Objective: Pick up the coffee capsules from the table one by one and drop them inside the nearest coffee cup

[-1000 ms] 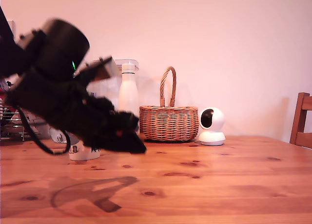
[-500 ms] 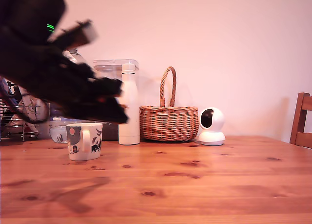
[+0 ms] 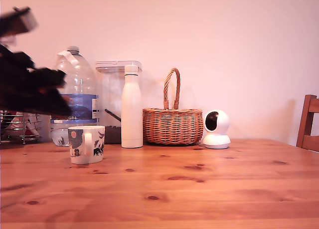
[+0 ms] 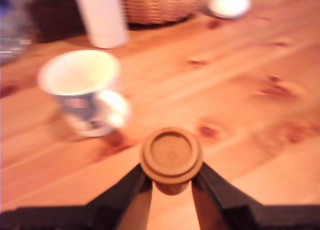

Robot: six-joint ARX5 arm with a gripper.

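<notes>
In the wrist view my gripper (image 4: pixel 171 182) is shut on a brown coffee capsule (image 4: pixel 171 155), whose round flat rim faces the camera between the two dark fingers. It hangs above the wooden table (image 4: pixel 250 115), short of the white floral coffee cup (image 4: pixel 82 87), whose open mouth shows pale and empty. In the exterior view the arm is a dark blur at the exterior view's left, with the gripper (image 3: pixel 62 107) above and to the left of the coffee cup (image 3: pixel 86 144). The capsule cannot be made out there.
Behind the cup stand a large water bottle (image 3: pixel 75 97), a clear container (image 3: pixel 113 102), a tall white bottle (image 3: pixel 131 107), a wicker basket (image 3: pixel 172 121) and a small white camera (image 3: pixel 216 129). A wire rack (image 3: pixel 20 129) is at far left, a chair (image 3: pixel 309 121) at far right.
The arm has swung up and toward the exterior view's left, off the table in front of the cup, uncovering the cup and the water bottle.
</notes>
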